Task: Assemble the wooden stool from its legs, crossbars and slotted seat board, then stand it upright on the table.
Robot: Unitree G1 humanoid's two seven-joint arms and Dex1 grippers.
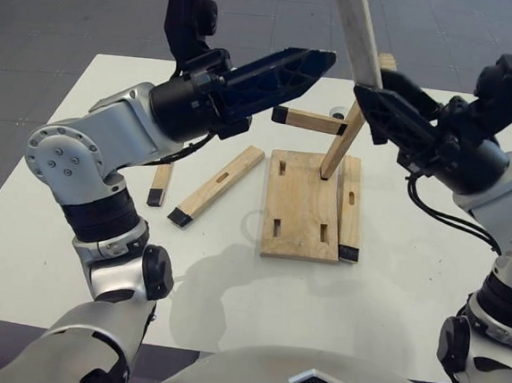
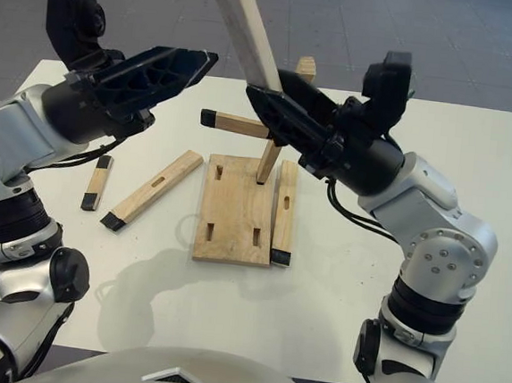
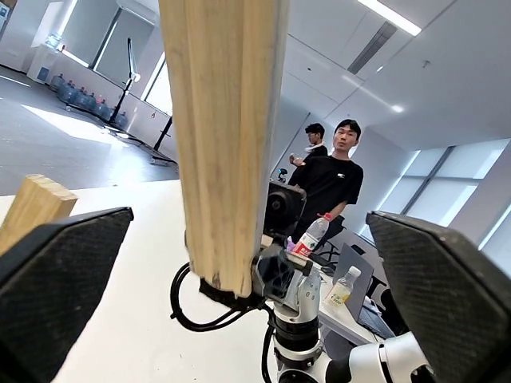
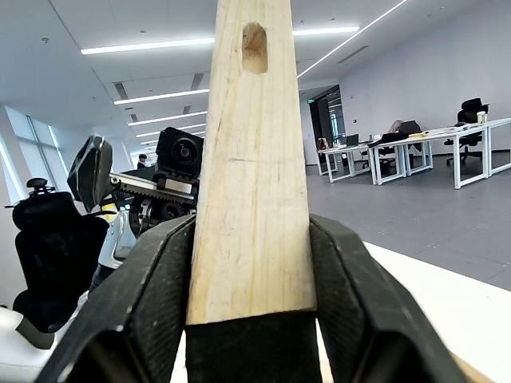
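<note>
right pincer [image 1: 372, 92]: arm raised over the table [image 1: 55, 228], clamped on a tilted leg [image 1: 360, 30] above the seat board [image 1: 300, 222] | left pincer [image 1: 316, 64]: arm raised, spread wide, holding nothing

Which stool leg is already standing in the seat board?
The tilted leg rising from the seat board's far right slot, with a crossbar jutting from it. Another leg is clamped in the right hand; two legs lie flat on the table.

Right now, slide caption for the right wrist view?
Right gripper clamps a wooden leg between its fingers, slot hole visible near the far end.
</note>
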